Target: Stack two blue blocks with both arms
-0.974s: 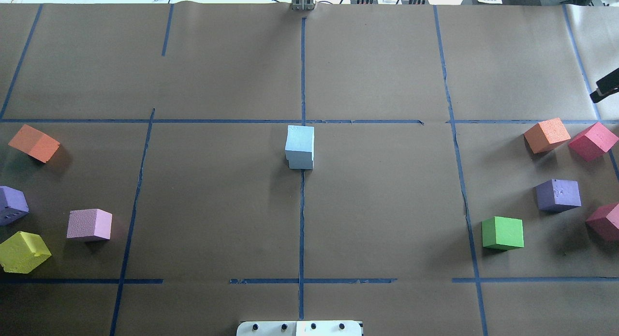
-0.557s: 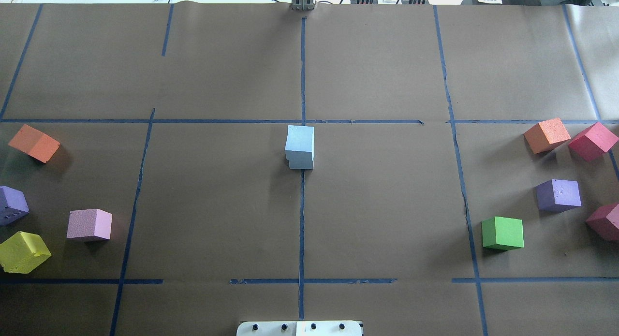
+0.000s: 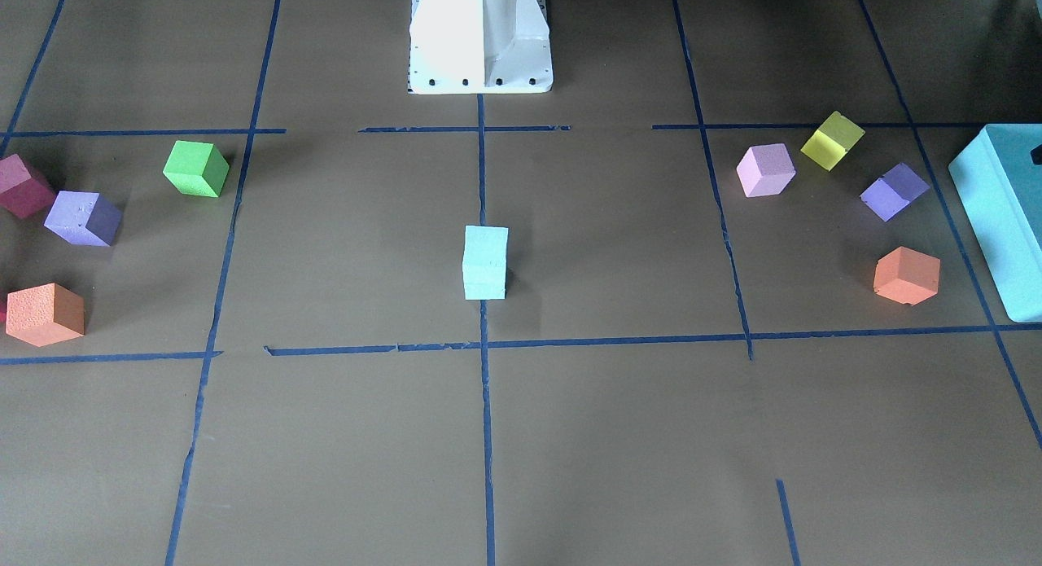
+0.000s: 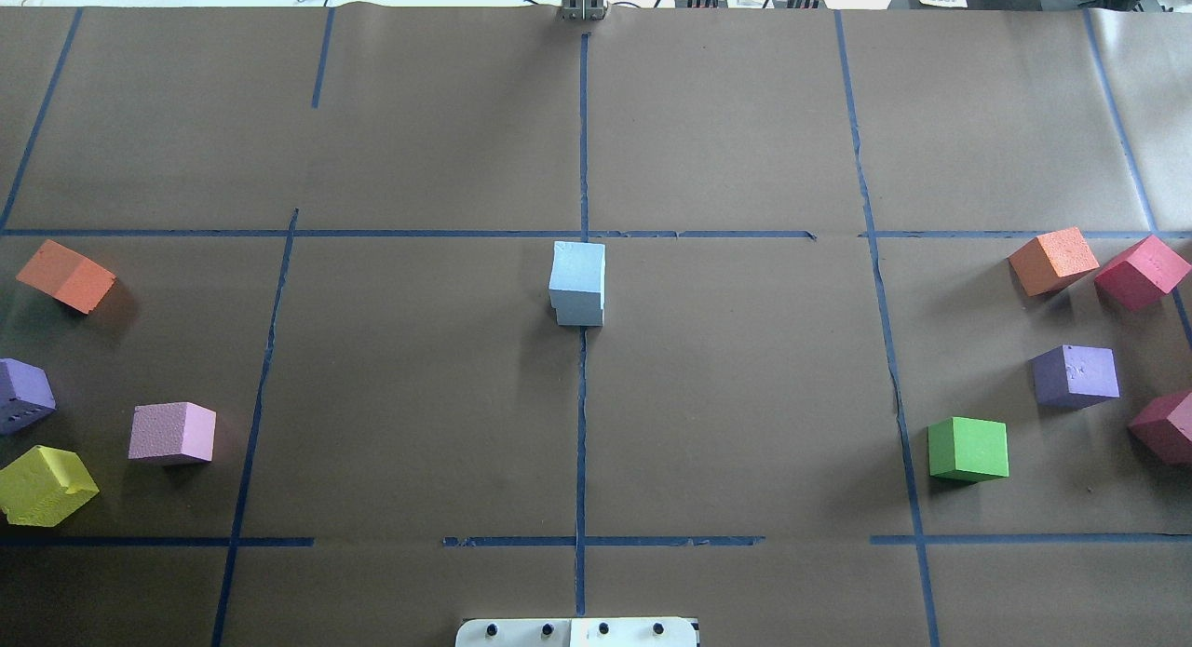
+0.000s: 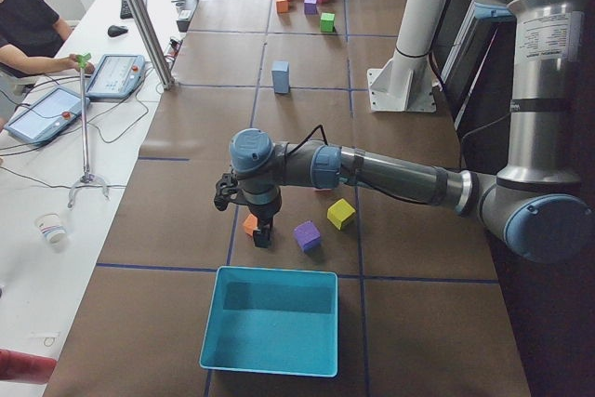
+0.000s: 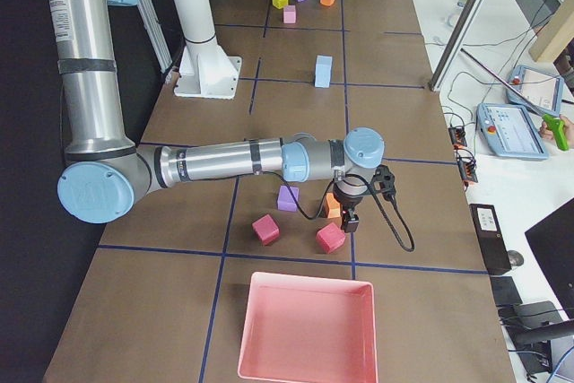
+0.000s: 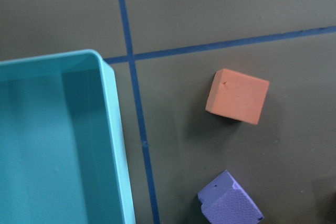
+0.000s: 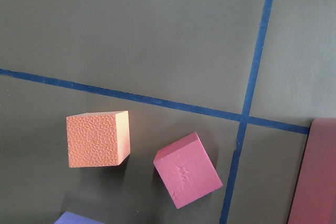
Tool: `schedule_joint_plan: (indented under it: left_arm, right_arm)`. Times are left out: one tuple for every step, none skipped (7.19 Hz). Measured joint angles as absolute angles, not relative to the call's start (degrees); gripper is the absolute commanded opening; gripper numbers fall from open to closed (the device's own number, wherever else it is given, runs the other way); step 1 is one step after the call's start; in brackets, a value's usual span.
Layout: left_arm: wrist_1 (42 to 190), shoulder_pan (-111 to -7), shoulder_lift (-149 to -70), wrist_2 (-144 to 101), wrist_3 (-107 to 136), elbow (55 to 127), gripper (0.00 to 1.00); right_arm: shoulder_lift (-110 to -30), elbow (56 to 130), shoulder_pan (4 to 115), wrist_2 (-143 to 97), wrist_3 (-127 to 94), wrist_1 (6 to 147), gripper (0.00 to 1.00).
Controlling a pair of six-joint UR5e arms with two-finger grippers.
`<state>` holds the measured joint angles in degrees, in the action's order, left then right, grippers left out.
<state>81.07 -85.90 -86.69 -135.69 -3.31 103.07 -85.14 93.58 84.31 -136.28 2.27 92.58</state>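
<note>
Two pale blue blocks stand stacked at the table's centre on the middle tape line, the upper one (image 4: 577, 267) on the lower one (image 4: 581, 316). The stack also shows in the front view (image 3: 485, 262), in the left side view (image 5: 281, 76) and in the right side view (image 6: 323, 70). No gripper touches it. My left gripper (image 5: 262, 234) hangs above an orange cube (image 7: 237, 96) near the turquoise box. My right gripper (image 6: 350, 218) hangs over an orange cube (image 8: 98, 138) and a crimson cube (image 8: 187, 170). Both grippers show only in the side views, so I cannot tell whether they are open or shut.
On my left stand a turquoise box (image 3: 1005, 216) and orange, violet, pink and yellow cubes (image 4: 172, 432). On my right stand a pink-red tray (image 6: 305, 329) and orange, crimson, violet and green cubes (image 4: 968, 449). The white robot base (image 3: 480, 37) stands at the near edge.
The right gripper's tip, at the overhead view's right edge a second ago, has left that view. The blue stack and other cubes have not moved.
</note>
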Motion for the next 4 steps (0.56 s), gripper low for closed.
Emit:
schedule_joint_plan:
  left_arm:
    - [81.4, -86.0, -86.5, -135.7, -3.2, 102.3, 1.0]
    - [81.5, -86.0, -86.5, -135.6, -3.1, 101.9, 1.0]
    - [81.5, -86.0, -86.5, -135.6, -3.0, 101.8, 1.0]
    - [81.5, -86.0, -86.4, -135.6, -3.1, 101.9, 1.0]
  right_arm:
    - [-85.3, 93.7, 84.5, -136.3, 2.1, 92.6, 1.0]
    - [-85.5, 93.8, 84.6, -136.3, 2.0, 92.6, 1.0]
    - [-85.5, 93.7, 84.7, -136.3, 1.9, 92.6, 1.0]
    - [-85.5, 93.7, 84.7, -136.3, 1.9, 92.6, 1.0]
